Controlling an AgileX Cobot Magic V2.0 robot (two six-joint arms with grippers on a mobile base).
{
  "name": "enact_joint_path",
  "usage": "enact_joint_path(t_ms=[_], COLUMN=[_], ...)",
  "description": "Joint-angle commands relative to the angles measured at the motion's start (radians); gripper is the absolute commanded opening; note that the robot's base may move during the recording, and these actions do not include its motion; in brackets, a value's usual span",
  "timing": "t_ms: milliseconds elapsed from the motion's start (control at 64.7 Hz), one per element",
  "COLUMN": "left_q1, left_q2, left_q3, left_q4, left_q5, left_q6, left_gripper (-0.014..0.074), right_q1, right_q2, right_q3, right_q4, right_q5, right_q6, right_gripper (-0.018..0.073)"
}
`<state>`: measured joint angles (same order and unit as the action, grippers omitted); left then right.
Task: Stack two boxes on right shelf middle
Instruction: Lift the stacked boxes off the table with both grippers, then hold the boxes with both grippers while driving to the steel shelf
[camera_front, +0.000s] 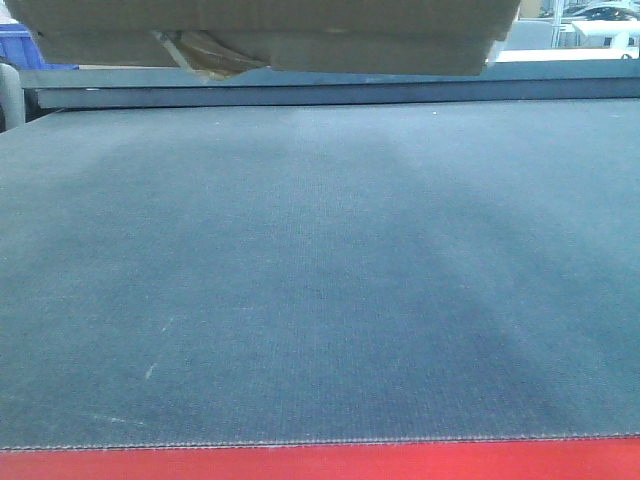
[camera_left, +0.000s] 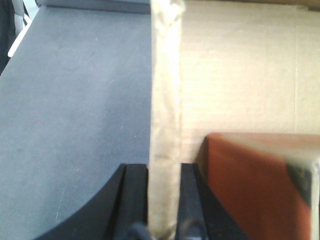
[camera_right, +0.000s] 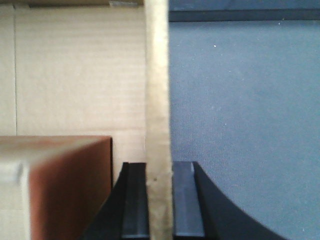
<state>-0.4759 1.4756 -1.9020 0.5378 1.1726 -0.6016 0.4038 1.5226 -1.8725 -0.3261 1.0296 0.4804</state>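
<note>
While the left gripper (camera_left: 164, 200) and right gripper (camera_right: 159, 197) each clamp a side wall of the box (camera_front: 260, 35), it hangs along the front view's top edge over the grey platform (camera_front: 320, 280), with a red-brown block (camera_left: 250, 175) inside, nature unclear.

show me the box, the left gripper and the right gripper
box (camera_front: 280, 25): front view, brown face at the top of the picture
left gripper (camera_left: 164, 172): left wrist view, between the fingertips, on the clamped box wall
right gripper (camera_right: 159, 170): right wrist view, between the fingertips, on the clamped box wall
</note>
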Motion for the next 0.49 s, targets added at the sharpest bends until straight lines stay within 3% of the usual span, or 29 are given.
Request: enact_joint_path(t_ms=[0,479], left_q1=[-0.001,-0.001], left_q2=[-0.017,-0.017], left_q3=[-0.014,-0.014], left_q4=[0.060,0.060], left_q5=[-0.012,-0.012], left_q6=[-0.008,-0.008], left_gripper=[-0.0111,-0.0111], right_q1=[-0.007,-0.007], right_q2=[-0.020,-0.020], right_q3=[-0.012,-0.012], right_q4=[-0.082,-0.082], right_q5=[-0.056,-0.072], right_q6=[-0.004,-0.004], right_gripper=[-0.0152,-0.0152])
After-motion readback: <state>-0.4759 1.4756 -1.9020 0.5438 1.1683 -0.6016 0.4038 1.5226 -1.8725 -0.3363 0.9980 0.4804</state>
